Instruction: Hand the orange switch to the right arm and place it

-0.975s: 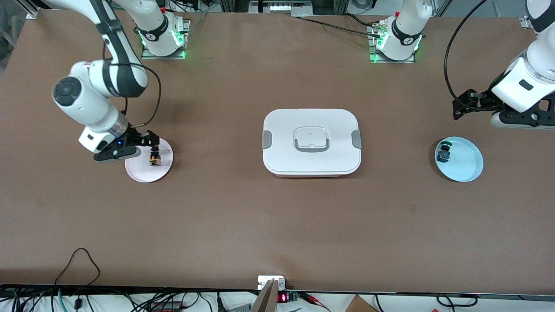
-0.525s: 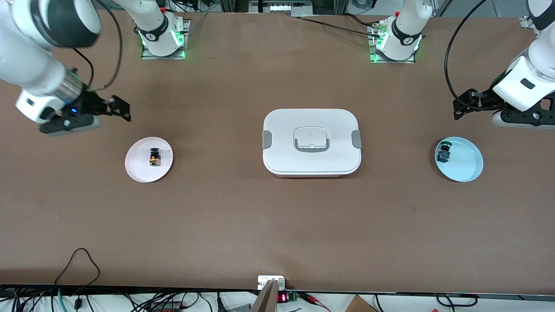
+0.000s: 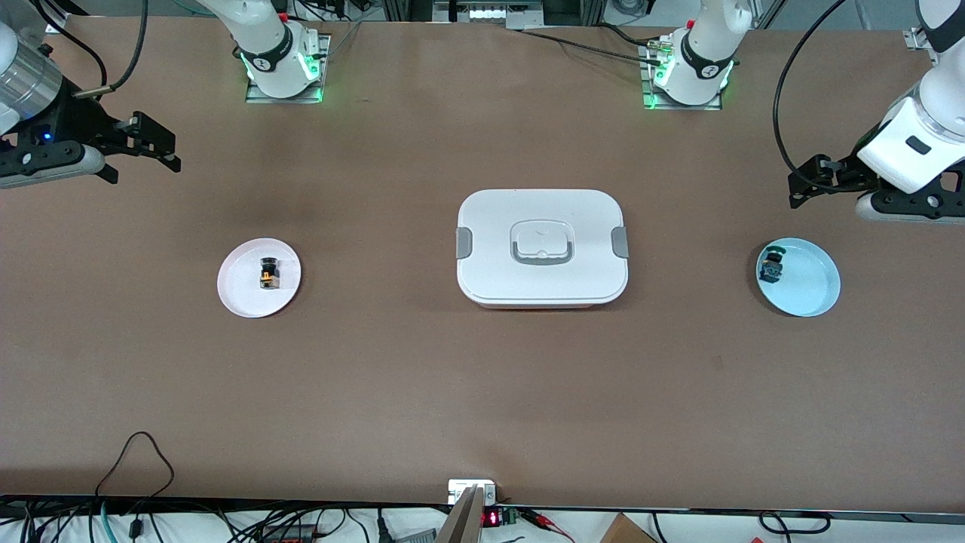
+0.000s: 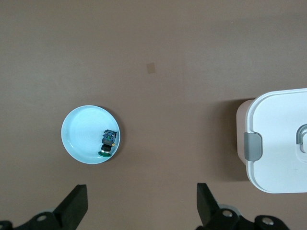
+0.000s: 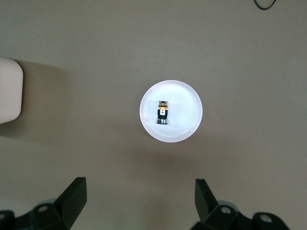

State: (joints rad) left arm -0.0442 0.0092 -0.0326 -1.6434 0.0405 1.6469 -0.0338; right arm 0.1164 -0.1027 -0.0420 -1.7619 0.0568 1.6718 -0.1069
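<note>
The orange switch (image 3: 268, 274) lies on a small pale pink plate (image 3: 241, 298) toward the right arm's end of the table. It also shows in the right wrist view (image 5: 163, 114) on that plate (image 5: 184, 124). My right gripper (image 3: 154, 143) is open and empty, raised high over the bare table, well apart from the plate; its fingertips (image 5: 76, 191) frame bare table. My left gripper (image 3: 801, 185) is open and empty, waiting raised over the table by the light blue plate (image 3: 814, 290); both of its fingers (image 4: 76, 206) show in the left wrist view.
A white lidded box (image 3: 541, 247) with grey latches sits mid-table; its edge shows in the left wrist view (image 4: 278, 139). A blue-black switch with a green top (image 3: 771, 265) lies on the light blue plate, also seen in the left wrist view (image 4: 108, 143).
My right gripper let go of the orange switch on the pink plate, then rose and drew away toward the right arm's end of the table. The left arm has not moved.
</note>
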